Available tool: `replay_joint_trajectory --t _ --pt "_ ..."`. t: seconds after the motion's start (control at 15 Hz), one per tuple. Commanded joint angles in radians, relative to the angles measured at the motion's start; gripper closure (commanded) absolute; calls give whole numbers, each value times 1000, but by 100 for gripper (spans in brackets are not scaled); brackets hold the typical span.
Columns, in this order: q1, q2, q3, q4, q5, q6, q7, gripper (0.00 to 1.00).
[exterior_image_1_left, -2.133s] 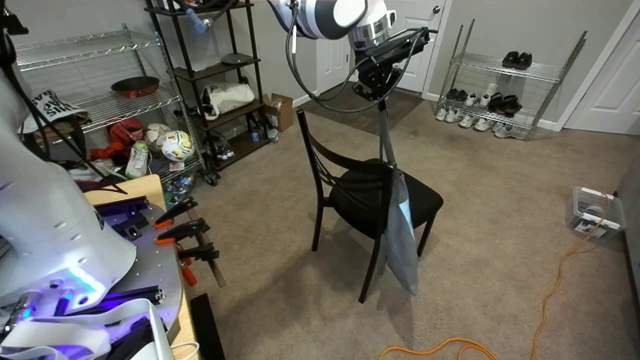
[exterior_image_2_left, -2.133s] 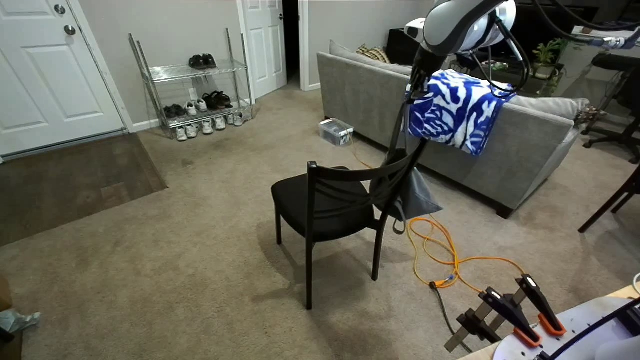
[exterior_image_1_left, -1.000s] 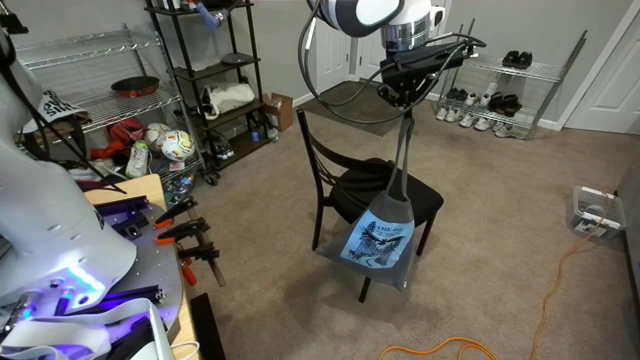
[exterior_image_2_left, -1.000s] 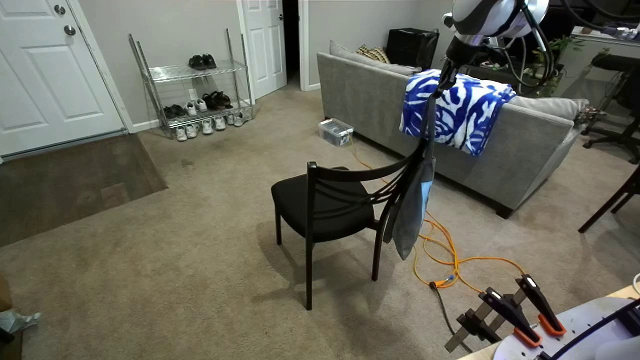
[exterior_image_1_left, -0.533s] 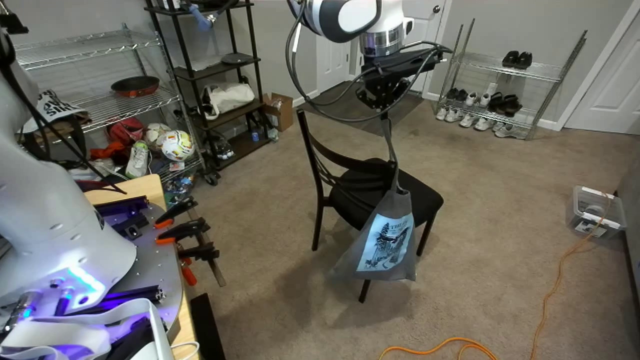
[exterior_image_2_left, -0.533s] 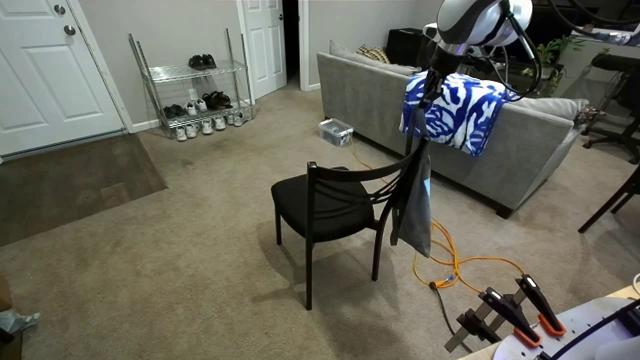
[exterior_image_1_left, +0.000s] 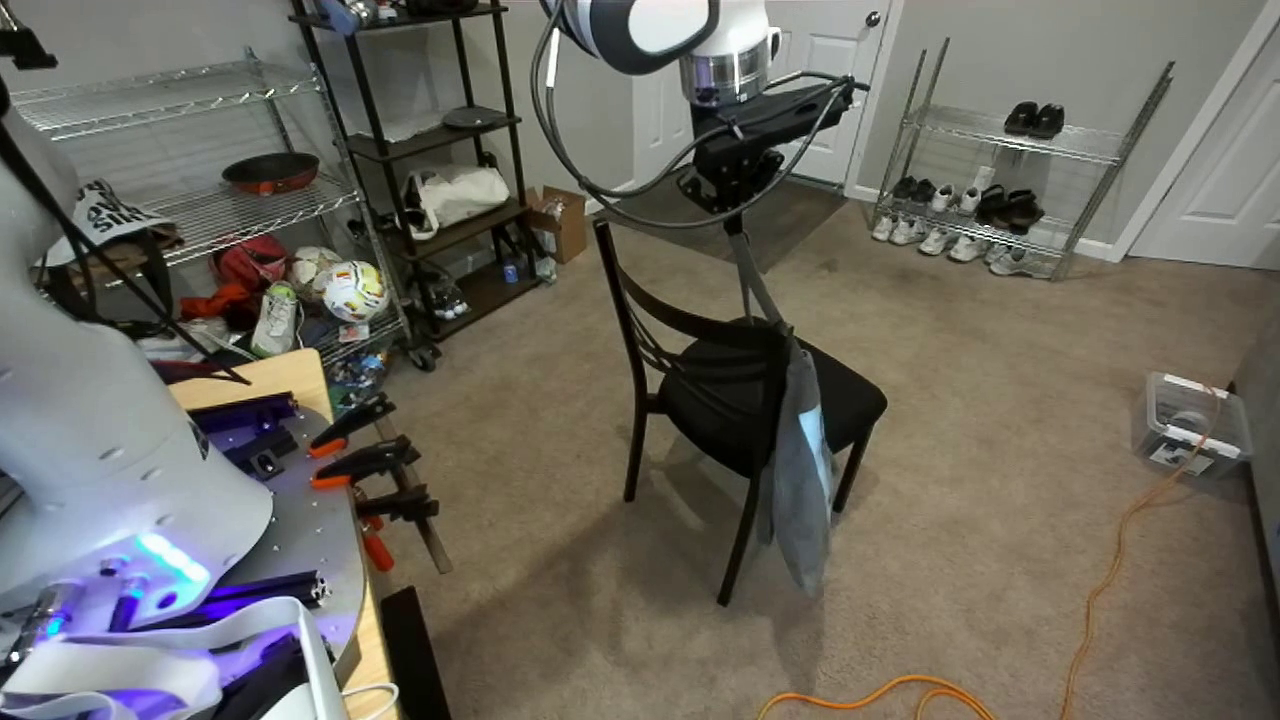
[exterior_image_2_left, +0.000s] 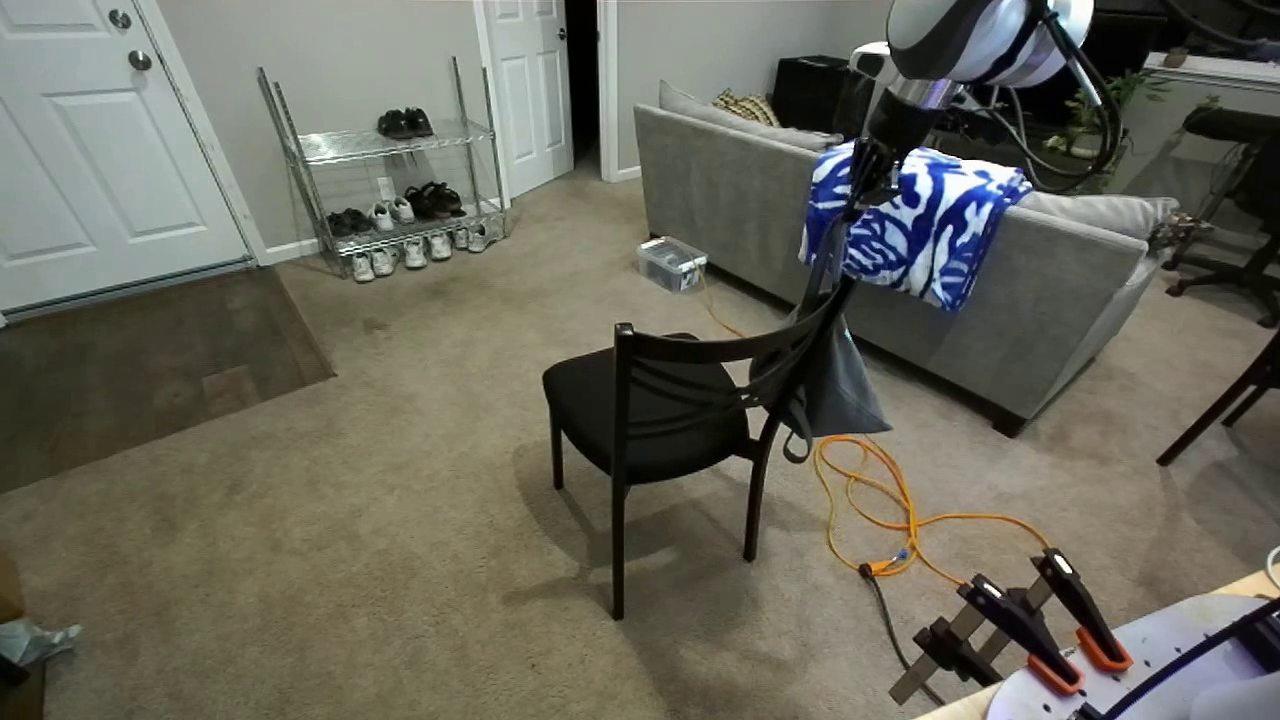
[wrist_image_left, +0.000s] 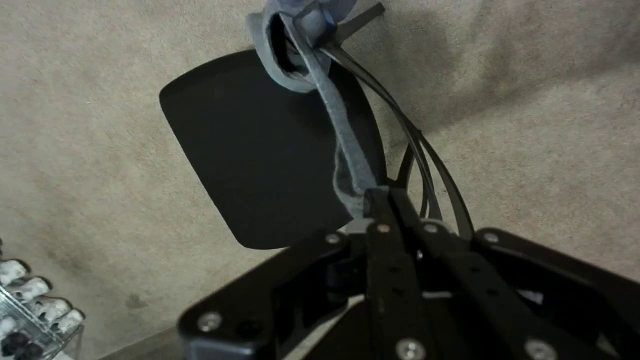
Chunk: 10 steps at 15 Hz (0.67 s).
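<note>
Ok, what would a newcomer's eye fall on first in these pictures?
The gray tote bag would probably draw it first, hanging from the pincer close by the black chair. Next, in an exterior view, come the blue-and-white blanket draped over the gray sofa and the orange extension cord looped on the carpet.

Arm (exterior_image_1_left: 650, 30) outstretched; wrist (exterior_image_1_left: 725, 78) above pincer (wrist_image_left: 389, 196), fingertips (wrist_image_left: 378, 206) pressed together, pointing down.

"What lies underfoot?"
"Beige carpet (exterior_image_2_left: 350, 500), with a dark brown patch (exterior_image_2_left: 130, 360) before a white door (exterior_image_2_left: 140, 150)."
"And what stands around it?"
"A gray couch (exterior_image_2_left: 740, 180) draped with a blue-and-white blanket (exterior_image_2_left: 920, 220); against the gray wall (exterior_image_2_left: 370, 60), a wire rack (exterior_image_2_left: 345, 149) of shoes (exterior_image_2_left: 432, 202) beside a second door (exterior_image_2_left: 532, 110), open onto darkness."
</note>
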<state>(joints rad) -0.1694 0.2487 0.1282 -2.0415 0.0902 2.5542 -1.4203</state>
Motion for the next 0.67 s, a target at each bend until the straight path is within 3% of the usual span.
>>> replay_joint_trajectory --t 0.0,0.2,0.6 --pt "-30 -13 -42 50 77 -24 -37 99" --pt "-60 -4 -72 105 139 -42 -39 99" --pt "-48 -8 -88 99 122 -30 -23 99"
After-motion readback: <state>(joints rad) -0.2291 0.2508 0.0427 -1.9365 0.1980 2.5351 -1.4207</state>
